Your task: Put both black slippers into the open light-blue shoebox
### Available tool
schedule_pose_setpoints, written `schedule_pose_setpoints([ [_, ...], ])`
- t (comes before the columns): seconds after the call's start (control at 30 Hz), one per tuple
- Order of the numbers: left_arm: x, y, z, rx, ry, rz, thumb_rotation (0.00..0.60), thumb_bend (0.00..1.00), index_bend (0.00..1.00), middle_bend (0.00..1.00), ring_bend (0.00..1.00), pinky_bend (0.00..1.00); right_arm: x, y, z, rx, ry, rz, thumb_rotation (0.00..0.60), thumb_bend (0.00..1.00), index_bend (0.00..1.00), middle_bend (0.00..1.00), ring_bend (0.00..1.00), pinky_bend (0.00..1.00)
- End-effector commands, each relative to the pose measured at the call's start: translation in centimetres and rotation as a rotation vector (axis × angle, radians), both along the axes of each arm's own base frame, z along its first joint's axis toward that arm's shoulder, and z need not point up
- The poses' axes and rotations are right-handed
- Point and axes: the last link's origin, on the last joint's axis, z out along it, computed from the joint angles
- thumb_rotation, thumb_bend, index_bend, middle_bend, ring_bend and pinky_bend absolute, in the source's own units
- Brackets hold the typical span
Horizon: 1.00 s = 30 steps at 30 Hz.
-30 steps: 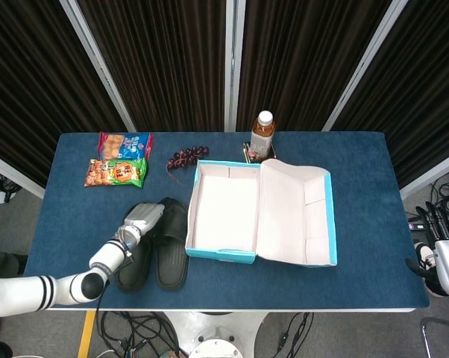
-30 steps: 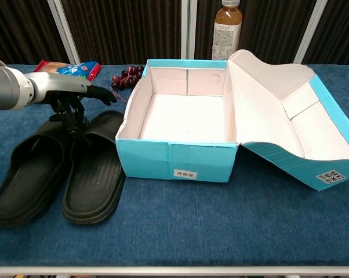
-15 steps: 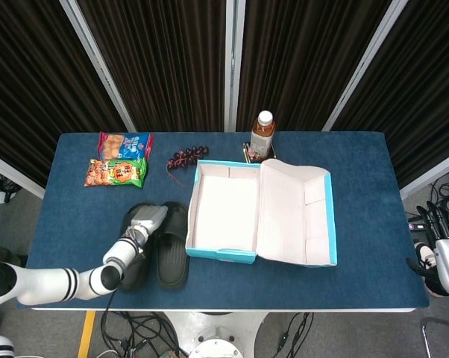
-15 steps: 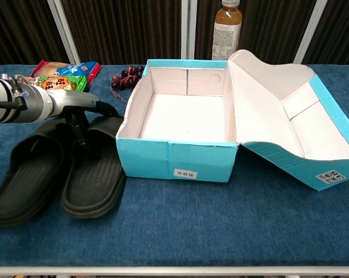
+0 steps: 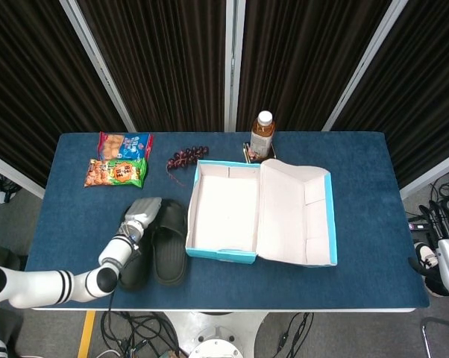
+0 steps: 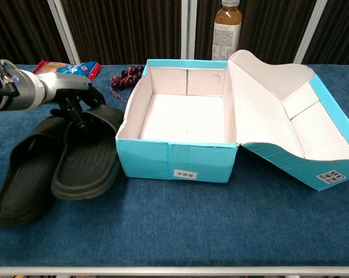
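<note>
Since the earlier frames, only the right black slipper has been raised at its front end and shifted, so that the right slipper (image 6: 86, 156) now overlaps the edge of the left slipper (image 6: 25, 176), and the left hand has been drawn back toward the slippers' far ends. A blue table (image 5: 359, 164) is seen carrying everything. At its middle the open light-blue shoebox (image 6: 180, 124) is placed, its pale interior holding nothing and its lid (image 6: 290, 124) folded out to the right. The two slippers are laid just left of the box, the right one nearly against the box wall, neither yet inside. The left hand (image 6: 67, 92) is held over the far ends of the slippers, with its dark fingers (image 6: 76, 113) pushed down between and onto the straps; the straps appear to be gripped, since the slippers are tilted up beneath the hand. The right hand (image 5: 444, 265) is seen only in the head view, well apart at the table's right edge, and whether it is open or closed cannot be told. Behind the box a bottle of brown drink (image 6: 226, 32) is stood upright. At the far left two snack packets (image 5: 120, 160) are laid, and between them and the box a bunch of dark grapes (image 6: 125, 78) is found.
</note>
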Motion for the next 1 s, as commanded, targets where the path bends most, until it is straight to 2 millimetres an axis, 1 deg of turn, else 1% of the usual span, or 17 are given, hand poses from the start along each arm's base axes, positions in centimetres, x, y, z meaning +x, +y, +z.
schedule_pose_setpoints([
  [0.03,0.2,0.3,2.4,0.075,0.022,-0.035,0.6,0.0,0.42,0.45,0.81,0.92,0.0,0.0,0.1,-0.002,0.0,0.002,0.6,0.03,0.0,0.0,0.0,0.0],
  [0.17,0.1,0.4,4.5,0.145,0.042,-0.053,0.6,0.0,0.42,0.45,0.81,0.92,0.0,0.2,0.2,-0.006,0.0,0.003,0.6,0.03,0.0,0.0,0.0,0.0],
  [0.33,0.0,1.3,7.9,0.26,-0.023,-0.027,0.6,0.0,0.42,0.45,0.81,0.92,-0.1,0.3,0.3,-0.007,0.002,0.002,0.6,0.03,0.0,0.0,0.0,0.0],
  [0.4,0.3,2.0,9.0,0.312,-0.117,-0.001,0.6,0.0,0.42,0.46,0.81,0.92,-0.1,0.3,0.3,-0.006,0.004,0.002,0.6,0.03,0.0,0.0,0.0,0.0],
  [0.47,0.9,2.8,9.6,0.351,-0.228,0.016,0.6,0.0,0.42,0.47,0.81,0.92,0.0,0.3,0.4,-0.004,0.008,0.004,0.6,0.03,0.0,0.0,0.0,0.0],
  [0.5,1.5,3.2,9.7,0.364,-0.301,0.013,0.6,0.0,0.42,0.47,0.81,0.92,0.1,0.3,0.4,-0.004,0.011,0.006,0.6,0.03,0.0,0.0,0.0,0.0],
  [0.57,2.6,3.8,9.3,0.364,-0.41,-0.005,0.6,0.0,0.42,0.47,0.8,0.91,0.3,0.2,0.5,-0.003,0.017,0.007,0.6,0.03,0.0,0.0,0.0,0.0],
  [0.63,4.2,4.4,8.3,0.337,-0.53,-0.033,0.6,0.0,0.42,0.47,0.77,0.91,0.5,0.1,0.5,-0.002,0.023,0.009,0.6,0.03,0.0,0.0,0.0,0.0],
  [0.8,7.7,5.9,5.0,0.265,-0.751,-0.057,0.6,0.0,0.42,0.47,0.74,0.88,0.9,0.1,0.6,0.004,0.038,0.006,0.6,0.03,0.0,0.0,0.0,0.0],
  [0.9,9.2,6.5,3.0,0.202,-0.829,-0.055,0.6,0.0,0.42,0.47,0.73,0.86,1.1,0.1,0.8,0.002,0.046,0.001,0.6,0.03,0.0,0.0,0.0,0.0],
  [1.0,10.4,7.0,1.2,0.157,-0.842,-0.074,0.6,0.0,0.42,0.46,0.71,0.84,1.2,0.2,1.0,0.002,0.054,-0.003,0.6,0.03,0.0,0.0,0.0,0.0],
])
